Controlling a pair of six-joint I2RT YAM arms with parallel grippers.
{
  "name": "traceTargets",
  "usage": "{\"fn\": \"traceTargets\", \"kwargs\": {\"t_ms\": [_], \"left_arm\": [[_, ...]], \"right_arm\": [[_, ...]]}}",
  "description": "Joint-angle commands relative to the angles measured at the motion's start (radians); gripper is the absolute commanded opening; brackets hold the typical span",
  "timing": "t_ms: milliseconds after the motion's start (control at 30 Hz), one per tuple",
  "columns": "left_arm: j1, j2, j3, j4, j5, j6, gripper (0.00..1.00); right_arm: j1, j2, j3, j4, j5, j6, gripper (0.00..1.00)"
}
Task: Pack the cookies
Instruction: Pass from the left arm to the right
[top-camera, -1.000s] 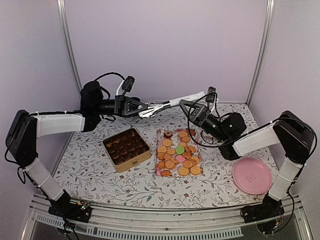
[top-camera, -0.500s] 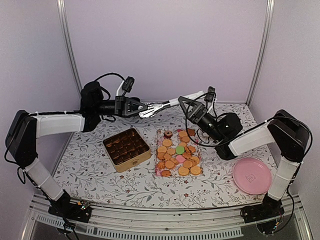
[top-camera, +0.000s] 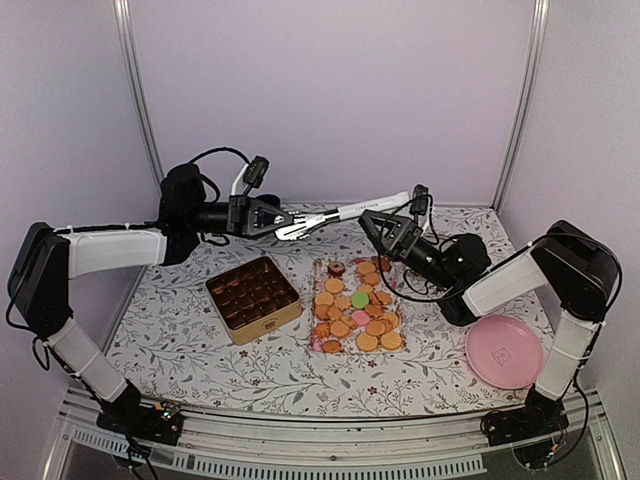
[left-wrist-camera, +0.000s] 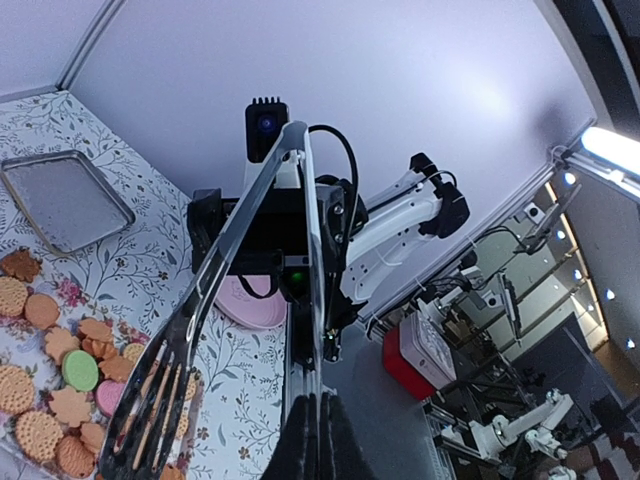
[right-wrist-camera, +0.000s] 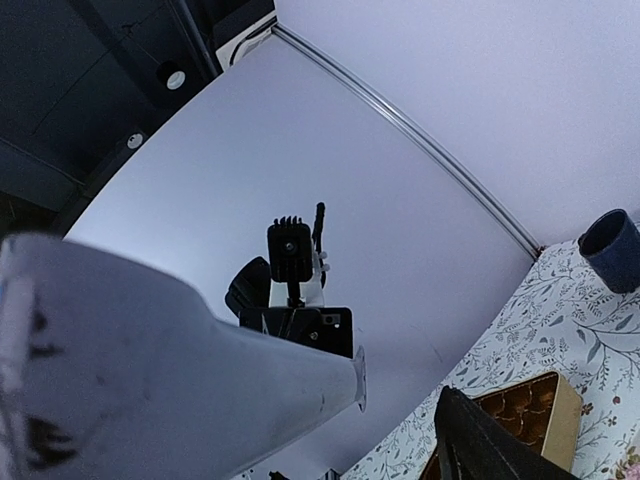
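Tongs (top-camera: 335, 212) gripped by left claw (top-camera: 273, 218).

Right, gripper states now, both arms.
Left gripper: jaws closed on the metal slotted tongs.
Right gripper: at the tongs' white handle; open.

Floral table (top-camera: 250, 370), gold tin (top-camera: 253, 298), cookies (top-camera: 357, 308), pink plate (top-camera: 505, 351)
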Motion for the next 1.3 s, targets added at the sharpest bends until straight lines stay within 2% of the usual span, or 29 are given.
{"fn": "traceTargets", "kwargs": {"t_ms": [0,267,433,733,900,1167,1267], "left_arm": [[0.01,-0.029,0.006,0.007,0.016,0.048,0.0],[0.01,-0.037,0.006,-0.052,0.017,0.1,0.0],[0.009,-0.038,0.007,-0.055,0.018,0.105,0.0],[0.015,-0.041,0.008,-0.059,0.021,0.11,0.0],[0.015,-0.045,0.009,-0.095,0.018,0.147,0.0],[0.022,-0.058,0.057,-0.399,-0.061,0.404,0.0],[0.041,-0.072,0.069,-0.545,-0.109,0.537,0.11]], "right_arm": [[-0.007,-0.063,-0.005,0.017,-0.037,-0.044,0.77],[-0.016,-0.076,0.042,-0.049,-0.097,-0.087,0.76],[-0.013,-0.059,0.103,-0.13,-0.172,-0.103,0.69],[-0.014,-0.075,0.079,-0.208,-0.256,-0.123,0.57],[-0.015,-0.106,0.056,-0.241,-0.228,-0.152,0.44],[-0.016,-0.171,0.061,-0.319,-0.186,-0.207,0.39],[-0.016,-0.21,0.051,-0.407,-0.165,-0.263,0.37]]}}
